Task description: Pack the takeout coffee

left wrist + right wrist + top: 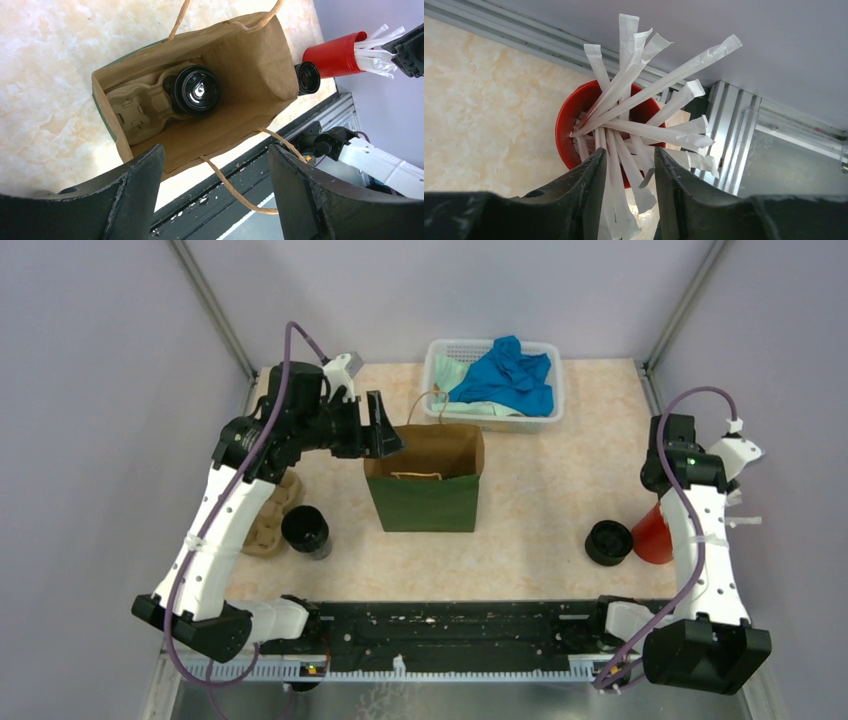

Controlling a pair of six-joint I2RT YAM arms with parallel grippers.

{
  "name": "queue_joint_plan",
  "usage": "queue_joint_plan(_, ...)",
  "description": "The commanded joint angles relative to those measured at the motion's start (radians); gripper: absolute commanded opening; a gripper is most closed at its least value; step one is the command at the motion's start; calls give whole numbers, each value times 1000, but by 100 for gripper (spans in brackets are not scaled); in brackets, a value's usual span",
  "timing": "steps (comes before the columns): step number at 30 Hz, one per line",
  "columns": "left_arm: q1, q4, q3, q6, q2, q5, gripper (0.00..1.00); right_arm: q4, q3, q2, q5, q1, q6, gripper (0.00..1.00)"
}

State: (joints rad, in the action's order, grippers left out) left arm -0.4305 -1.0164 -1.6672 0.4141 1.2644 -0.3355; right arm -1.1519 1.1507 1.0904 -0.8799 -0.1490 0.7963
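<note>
Takeout coffee point(196, 90) in paper bag point(250, 60).
Left gripper point(215, 155) wide, empty; right gripper point(629, 155) narrow. Lift straight up, clear of handles point(227, 184).

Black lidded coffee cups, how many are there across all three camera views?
1. One coffee cup sits in a cardboard tray inside the paper bag; an open one stands left of the bag; a stack of black lids beside the red cup. The left arm may hide others.
</note>
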Motion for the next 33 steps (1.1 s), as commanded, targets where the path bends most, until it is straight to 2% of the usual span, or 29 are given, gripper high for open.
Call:
queue_joint_plan(1,2,22,-2,-1,-30,-4,82,40,-12,-9,-19,-12,-15,34)
queue_joint_plan(5,3,25,2,-3,-28,-8,82,37,-21,-17,-34,-12,-14,26)
queue_joint_plan(13,3,30,1,-15,-22,-16,82,-1,48,-35,-44,-12,-42,0)
queue_joint_plan(17,3,40,10,-18,-21,-25,82,-77,143,-48,-41,-12,-70,0)
queue_joint_plan(21,3,60,29,-15,-30,-32,82,-129,260,-78,26,-12,-130,0)
queue_joint_plan(29,3,95,40,-30,-78,5,83,-257,483,-111,255,-12,-218,0)
queue_joint_plan(33,2,122,75,-31,-118,25,83,-278,639,-123,443,-12,-335,0)
